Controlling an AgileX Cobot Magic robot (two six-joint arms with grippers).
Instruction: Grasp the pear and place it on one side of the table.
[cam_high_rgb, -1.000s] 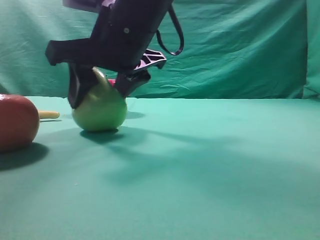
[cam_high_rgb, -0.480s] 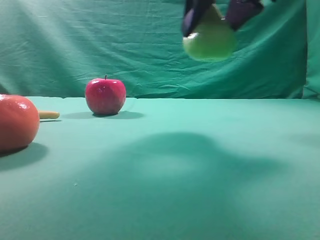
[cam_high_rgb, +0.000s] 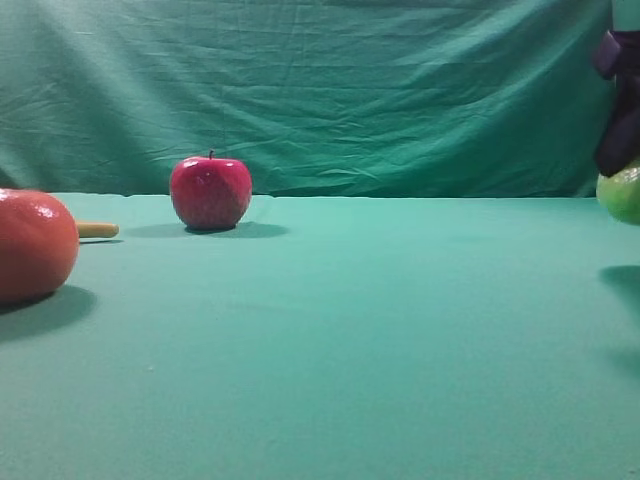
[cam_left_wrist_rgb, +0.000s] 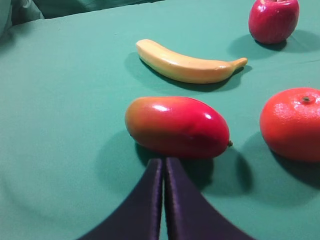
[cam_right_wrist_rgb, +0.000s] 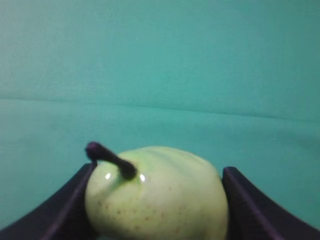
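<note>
While the right gripper (cam_right_wrist_rgb: 157, 200) holds the pear (cam_right_wrist_rgb: 157, 192) between its two fingers (cam_right_wrist_rgb: 245, 200), stem forward, the fruit hangs above the table (cam_high_rgb: 380, 330) at the far right edge of the high view. Left gripper (cam_left_wrist_rgb: 164, 167): fingers pressed together, just short of a red mango (cam_left_wrist_rgb: 177, 126). Red apple (cam_high_rgb: 210, 192) sits at the back.

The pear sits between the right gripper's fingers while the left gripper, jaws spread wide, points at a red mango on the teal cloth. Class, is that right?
Not quite. The left wrist view shows the left gripper with its jaws pressed together, not spread wide. The rest holds: it points at the red mango on the teal cloth, and the pear sits between the right gripper's fingers.
</note>
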